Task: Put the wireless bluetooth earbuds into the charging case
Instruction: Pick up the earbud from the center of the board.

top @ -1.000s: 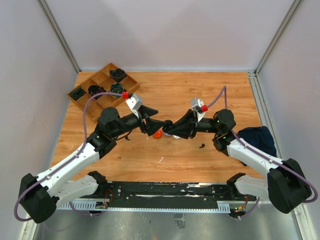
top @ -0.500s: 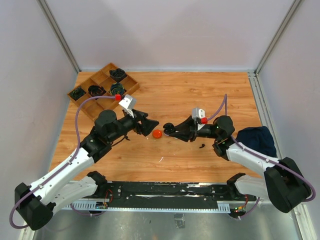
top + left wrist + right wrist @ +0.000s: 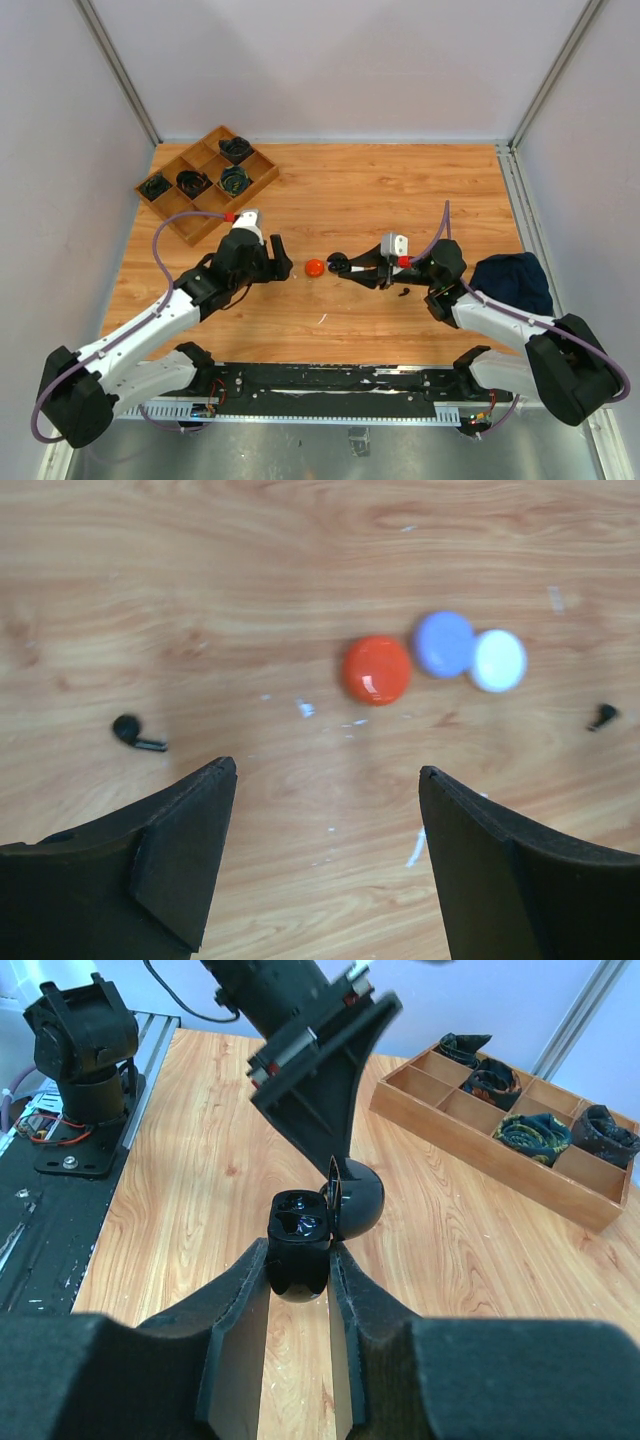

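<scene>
Left gripper [image 3: 325,780] wide, empty. Right gripper [image 3: 300,1260] pinches open black charging case [image 3: 300,1222]. Only left wrist fully shows purple case [image 3: 444,644] and white case [image 3: 498,660], at 3 o'clock of orange case [image 3: 376,670]; black earbud [image 3: 130,730] at 8 o'clock.

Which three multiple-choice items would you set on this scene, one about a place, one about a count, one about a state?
1. Where is the black charging case?
A. flat on the table
B. between the right gripper's fingers
C. in the wooden tray

2. How many closed round cases show in the left wrist view?
A. one
B. three
C. five

3. The black charging case's lid is:
A. open
B. shut
C. missing

Answers:
1 B, the fingers clamp its body.
2 B, the orange case, purple case and white case lie together.
3 A, the lid stands tilted back and the wells show.
</scene>
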`<action>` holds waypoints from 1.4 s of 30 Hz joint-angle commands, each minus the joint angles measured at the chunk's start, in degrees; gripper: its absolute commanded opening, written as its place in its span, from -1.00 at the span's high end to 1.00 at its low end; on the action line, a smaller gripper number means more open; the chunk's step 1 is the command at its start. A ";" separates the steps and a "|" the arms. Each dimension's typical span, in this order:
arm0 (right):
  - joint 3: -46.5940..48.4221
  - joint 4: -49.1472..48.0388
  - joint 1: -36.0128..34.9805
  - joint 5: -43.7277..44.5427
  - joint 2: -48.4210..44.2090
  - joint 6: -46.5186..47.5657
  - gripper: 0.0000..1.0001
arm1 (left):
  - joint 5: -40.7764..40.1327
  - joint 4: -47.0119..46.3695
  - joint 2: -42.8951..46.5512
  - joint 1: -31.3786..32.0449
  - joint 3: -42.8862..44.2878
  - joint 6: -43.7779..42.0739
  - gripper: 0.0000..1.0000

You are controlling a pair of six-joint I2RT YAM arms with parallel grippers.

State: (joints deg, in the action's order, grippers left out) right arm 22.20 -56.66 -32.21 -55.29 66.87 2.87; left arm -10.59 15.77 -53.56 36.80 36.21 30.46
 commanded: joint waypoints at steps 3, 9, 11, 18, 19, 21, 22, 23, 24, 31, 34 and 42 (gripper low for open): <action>-2.01 -5.54 -1.42 1.31 0.47 0.88 0.76 | -8.64 5.62 -6.06 -3.52 -0.65 7.42 -0.57; -2.82 -5.13 -1.74 2.42 -0.58 0.89 0.75 | -11.10 5.07 -10.74 -7.14 -0.96 9.08 -0.42; -2.91 -4.83 -1.83 2.59 -0.69 0.90 0.75 | -11.36 4.85 -12.42 -8.11 -0.77 8.90 -0.31; -2.49 -4.68 -2.22 2.64 -0.08 0.52 0.74 | -13.77 3.90 -17.95 -9.29 0.29 6.69 -0.03; -2.48 -4.64 -2.19 2.76 -0.14 0.55 0.74 | -13.66 3.76 -18.51 -9.55 0.30 6.44 -0.01; -2.42 -4.42 -2.18 2.90 -0.16 0.55 0.74 | -13.24 3.08 -19.61 -10.17 0.20 5.97 0.02; -2.40 -4.28 -2.22 2.79 -0.16 0.54 0.74 | -13.11 2.58 -20.17 -10.43 0.10 5.67 0.02; -2.34 -4.25 -2.29 2.77 -0.18 0.55 0.74 | -12.95 2.07 -20.73 -10.69 -0.12 5.34 0.03; -2.33 -4.20 -2.25 2.73 -0.24 0.55 0.74 | -12.84 1.48 -21.30 -10.89 -0.15 5.05 0.04; -2.12 -3.36 -2.38 2.75 -0.50 0.90 0.74 | -10.52 -0.83 -26.06 -11.48 1.57 2.70 0.07; -2.11 -3.12 -2.34 2.73 -0.51 0.91 0.74 | -8.96 -1.18 -27.80 -11.48 2.62 1.46 0.08; -2.07 -2.84 -2.48 2.65 -0.69 0.91 0.74 | -4.16 0.02 -30.75 -11.48 5.34 -1.98 0.22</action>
State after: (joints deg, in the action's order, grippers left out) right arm 19.97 -58.43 -33.65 -53.23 67.07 3.09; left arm -17.87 15.79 -82.89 25.67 39.35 30.89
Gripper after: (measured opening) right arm 0.265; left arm 0.409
